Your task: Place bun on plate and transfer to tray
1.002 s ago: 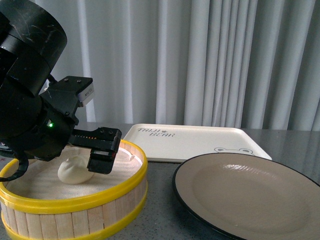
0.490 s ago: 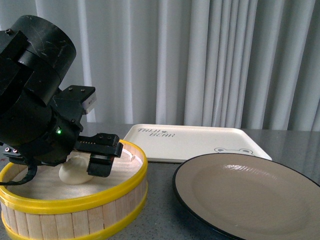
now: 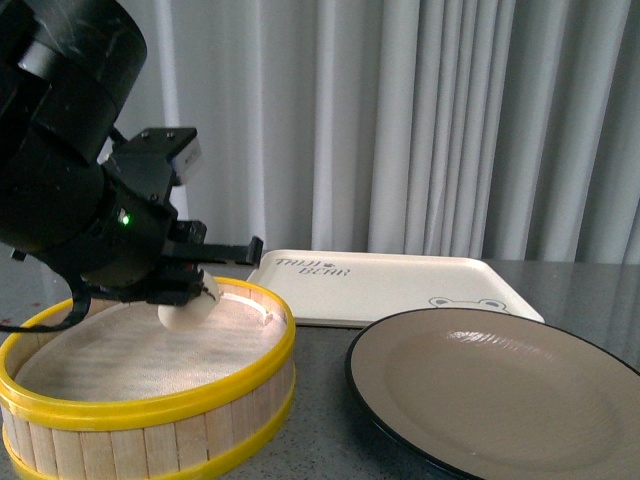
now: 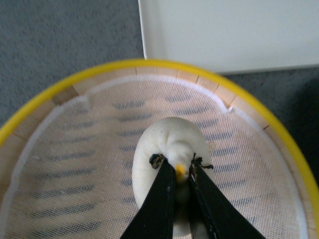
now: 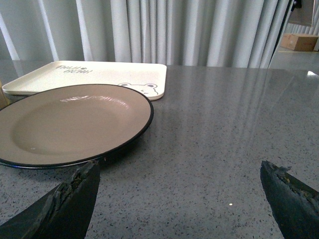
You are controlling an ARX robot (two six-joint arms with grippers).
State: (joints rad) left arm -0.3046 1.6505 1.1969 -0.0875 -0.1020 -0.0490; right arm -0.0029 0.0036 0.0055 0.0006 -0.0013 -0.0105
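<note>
At the far left, the left arm bent down over the steamer basket, and the left gripper was clenched on the pleated top of the bun (which hung just above the mesh liner, inside the yellow rim). Further right the tray lay behind the plate. The right gripper sat low over the desk, jaws spread wide.

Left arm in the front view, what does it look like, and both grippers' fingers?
The left arm is a bulky, scuffed black cylinder with a small green light, a white-capped block and a black cable. The left gripper has slim, tapering black fingers; the right gripper has broader black fingers with rough, chipped edges.
</note>
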